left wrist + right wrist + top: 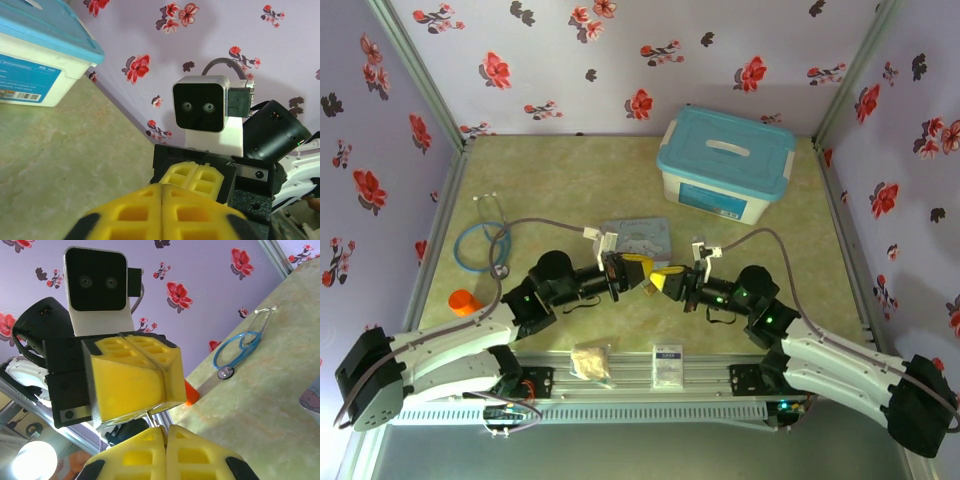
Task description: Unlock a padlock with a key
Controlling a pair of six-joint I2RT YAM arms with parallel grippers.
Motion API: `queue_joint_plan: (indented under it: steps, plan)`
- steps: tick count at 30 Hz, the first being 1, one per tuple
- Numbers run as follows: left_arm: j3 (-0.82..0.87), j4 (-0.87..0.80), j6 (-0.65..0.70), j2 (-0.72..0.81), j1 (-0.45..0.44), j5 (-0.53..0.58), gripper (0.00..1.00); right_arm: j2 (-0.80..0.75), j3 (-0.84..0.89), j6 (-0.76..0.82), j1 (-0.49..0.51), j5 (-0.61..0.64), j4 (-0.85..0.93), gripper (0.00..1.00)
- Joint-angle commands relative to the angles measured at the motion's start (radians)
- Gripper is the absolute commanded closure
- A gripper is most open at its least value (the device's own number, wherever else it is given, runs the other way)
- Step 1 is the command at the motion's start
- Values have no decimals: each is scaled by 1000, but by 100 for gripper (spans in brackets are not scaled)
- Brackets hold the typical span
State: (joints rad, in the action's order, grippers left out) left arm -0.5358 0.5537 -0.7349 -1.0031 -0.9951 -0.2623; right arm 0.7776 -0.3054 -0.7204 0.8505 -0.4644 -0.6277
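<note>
Though box label (713, 200) is illegible, left claw (642, 268), right claw (663, 281), both closed

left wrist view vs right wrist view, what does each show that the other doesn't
Left wrist, not right wrist: the blue-lidded storage box and the right arm's wrist camera.
Right wrist, not left wrist: the blue stethoscope, a small orange object at the table edge, and the left arm's wrist camera.
Both: the left hand and the right hand, each shut and facing the other, plus the floral wall and the greenish table.
</note>
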Motion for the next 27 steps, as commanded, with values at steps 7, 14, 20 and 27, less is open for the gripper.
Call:
queue_joint_plan:
  steps: [7,14,20,27]
  plan:
    - [61,44,-491,-38,26,262,45,-182,-81,399,136,527,513,99]
    - [44,143,-690,-175,-18,279,36,-73,-156,716,346,1007,603,100]
    - [74,375,-833,-328,-39,283,41,88,-181,931,457,1189,491,100]
    - [99,568,-925,-488,-53,272,48,218,-181,1062,523,1293,342,100]
